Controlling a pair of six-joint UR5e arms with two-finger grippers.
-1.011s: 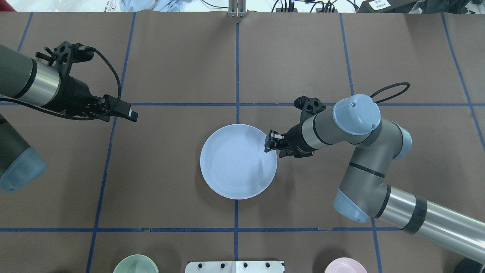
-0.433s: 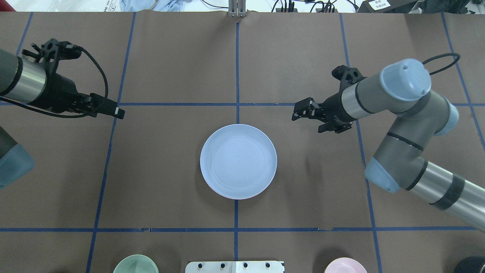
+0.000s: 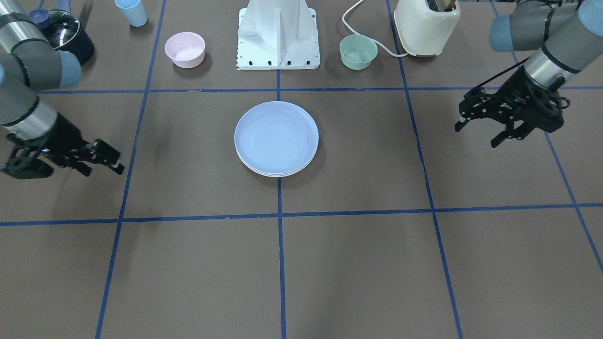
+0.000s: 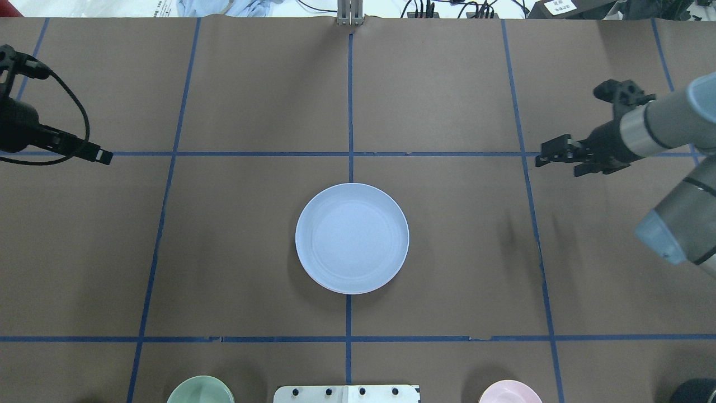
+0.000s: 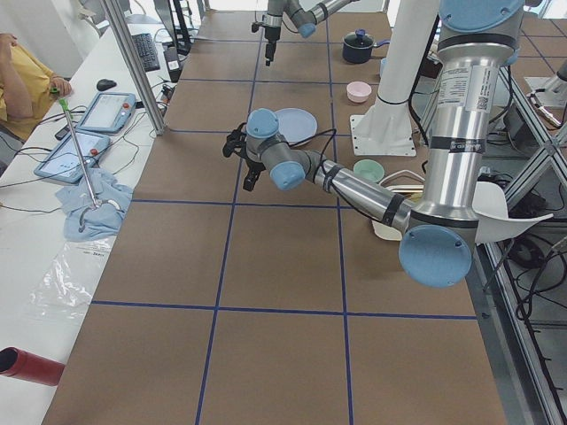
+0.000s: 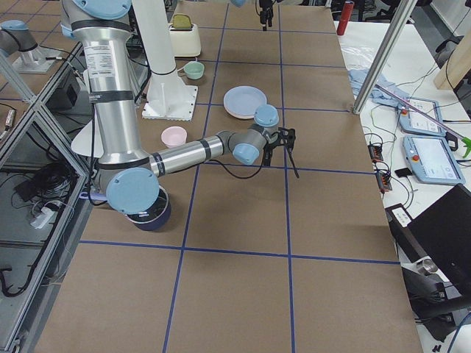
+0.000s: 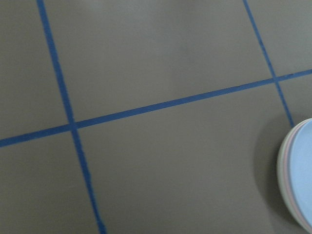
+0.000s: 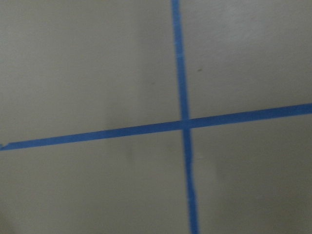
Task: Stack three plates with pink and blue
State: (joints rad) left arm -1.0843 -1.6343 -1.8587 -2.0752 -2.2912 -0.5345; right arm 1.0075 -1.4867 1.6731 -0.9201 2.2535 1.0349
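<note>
The light blue plate (image 4: 352, 238) lies on top of a stack at the table's centre and also shows in the front view (image 3: 276, 136). In the left wrist view a thin pink rim (image 7: 287, 168) and a cream rim (image 7: 281, 170) show under the blue plate (image 7: 301, 180). My left gripper (image 4: 105, 158) is open and empty, far to the left of the stack; it also shows in the front view (image 3: 476, 135). My right gripper (image 4: 554, 166) is open and empty, well to the right of the stack; it also shows in the front view (image 3: 106, 170).
Near the robot base (image 3: 278, 33) stand a small pink bowl (image 3: 184, 48), a mint-green bowl (image 3: 358, 51), a light blue cup (image 3: 131, 12), a dark pot (image 3: 70, 35) and a cream toaster (image 3: 426, 26). Blue tape lines grid the brown table.
My right gripper has left the blue plate's right rim and drawn back to the right and away. My left arm has drawn back to the left. The stack has not moved.
</note>
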